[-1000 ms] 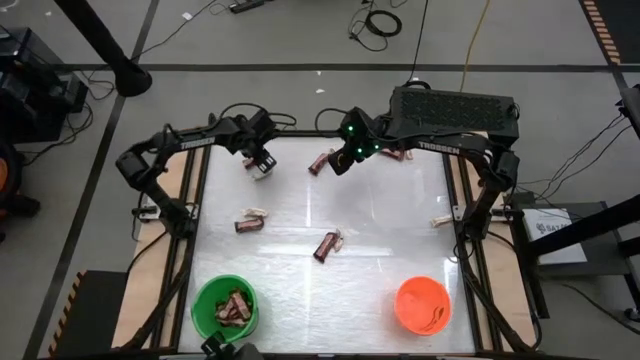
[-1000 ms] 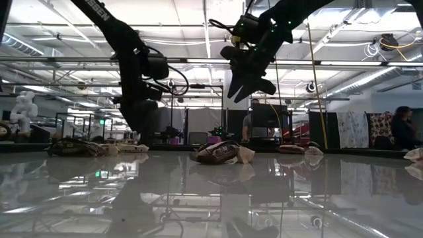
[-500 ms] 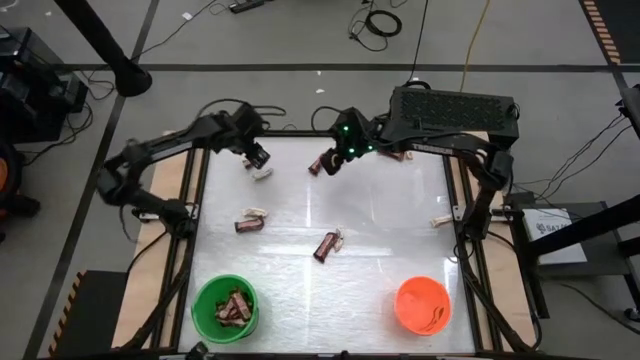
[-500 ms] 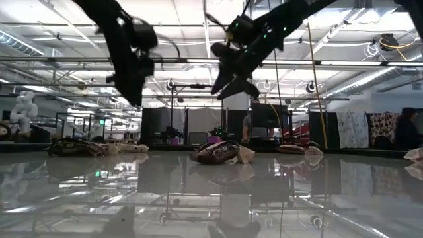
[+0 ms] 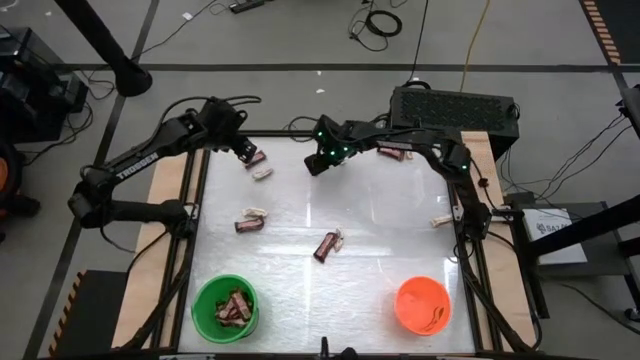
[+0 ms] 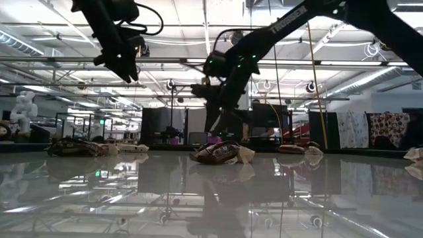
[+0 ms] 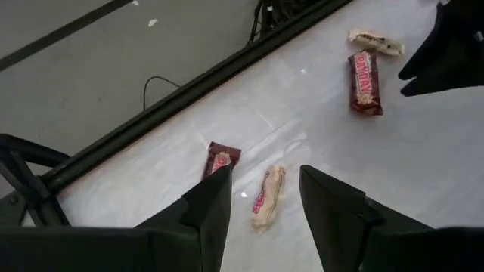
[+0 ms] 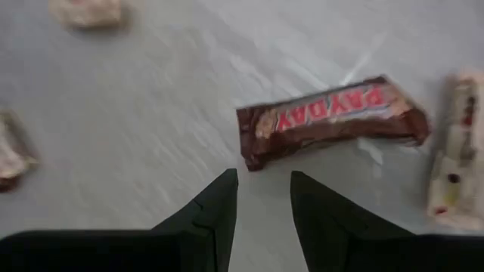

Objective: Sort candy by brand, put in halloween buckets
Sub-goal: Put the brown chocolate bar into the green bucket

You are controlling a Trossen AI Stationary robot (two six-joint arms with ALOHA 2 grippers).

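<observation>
My left gripper [image 5: 246, 150] [image 7: 265, 208] hangs open above the table's far left corner. A pale bar [image 7: 268, 198] and a dark reddish-brown bar [image 7: 221, 160] lie flat below it, untouched. My right gripper [image 5: 316, 163] [image 8: 263, 204] is open and low over the far middle. Just ahead of its fingertips lies a dark brown bar [image 8: 333, 121], with a pale bar [image 8: 454, 159] beside it. The green bucket [image 5: 225, 307] holds several bars and stands at the near left. The orange bucket [image 5: 422, 305] stands at the near right.
More bars lie flat on the table: a pale and dark pair [image 5: 252, 220] at the left, another pair [image 5: 327, 244] in the middle, a pale one [image 5: 440, 220] by the right edge and a dark one [image 5: 395, 152] near the far edge.
My left gripper has risen and drawn back toward the table's far left corner, away from the pale bar. My right gripper has moved toward the table's left and come down over the dark bar at the far middle. No bar has moved.
</observation>
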